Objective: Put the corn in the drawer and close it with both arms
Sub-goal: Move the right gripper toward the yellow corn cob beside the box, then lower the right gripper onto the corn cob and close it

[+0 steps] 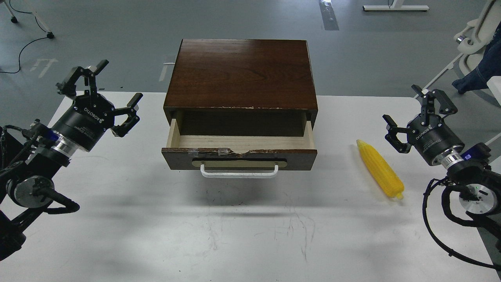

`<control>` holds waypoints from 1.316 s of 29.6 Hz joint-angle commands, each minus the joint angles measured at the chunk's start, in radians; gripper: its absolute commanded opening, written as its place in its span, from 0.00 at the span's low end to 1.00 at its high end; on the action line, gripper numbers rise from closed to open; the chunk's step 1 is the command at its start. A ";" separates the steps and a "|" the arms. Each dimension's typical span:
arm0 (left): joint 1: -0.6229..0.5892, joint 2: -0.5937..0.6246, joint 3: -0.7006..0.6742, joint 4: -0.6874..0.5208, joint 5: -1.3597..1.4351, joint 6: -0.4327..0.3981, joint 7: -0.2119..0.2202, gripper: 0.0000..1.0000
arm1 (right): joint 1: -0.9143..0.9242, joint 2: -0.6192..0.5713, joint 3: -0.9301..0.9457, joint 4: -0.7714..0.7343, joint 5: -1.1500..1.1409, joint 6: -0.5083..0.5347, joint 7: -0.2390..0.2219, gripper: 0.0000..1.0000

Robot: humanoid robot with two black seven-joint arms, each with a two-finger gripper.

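Two grippers are hanging wide open over the white table (117, 243), neither holding anything. My left gripper (103, 88) is hovering off to the left of the cabinet (240, 74), fingers spread, well apart from it. My right gripper (419, 113) is sitting out on the right, fingers splayed too, with the corn (379, 169) lying near it on the tabletop, between it and the cabinet. That yellow cob is resting flat, pointed tip aimed away from me, blunt end toward me. At centre, the drawer (238, 156) is standing pulled open, pale wood interior showing bare, white bar handle (239, 172) facing me, chipped tape running along its top edge.
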 commanded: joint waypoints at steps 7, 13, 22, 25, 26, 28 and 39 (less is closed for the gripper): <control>-0.008 0.000 0.000 -0.001 0.000 0.000 0.000 1.00 | 0.116 -0.192 -0.008 0.003 -0.471 -0.055 0.000 1.00; -0.011 0.000 0.006 -0.001 0.000 0.000 0.000 1.00 | 0.145 -0.232 -0.014 -0.005 -1.048 -0.130 0.000 1.00; -0.012 0.005 0.005 -0.002 0.000 0.000 0.000 1.00 | 0.303 -0.214 -0.325 -0.013 -1.379 -0.159 0.000 1.00; -0.012 0.003 0.005 -0.004 0.000 0.000 0.000 1.00 | 0.377 -0.194 -0.458 -0.040 -1.398 -0.167 0.000 1.00; -0.012 0.002 0.002 -0.005 0.000 0.000 -0.002 1.00 | 0.398 -0.165 -0.509 -0.052 -1.398 -0.186 0.000 1.00; -0.012 0.002 0.000 -0.007 0.000 0.000 -0.002 1.00 | 0.411 -0.137 -0.543 -0.066 -1.398 -0.211 0.000 1.00; -0.012 0.002 -0.005 -0.005 -0.002 0.000 -0.002 1.00 | 0.415 -0.013 -0.707 -0.140 -1.406 -0.272 0.000 1.00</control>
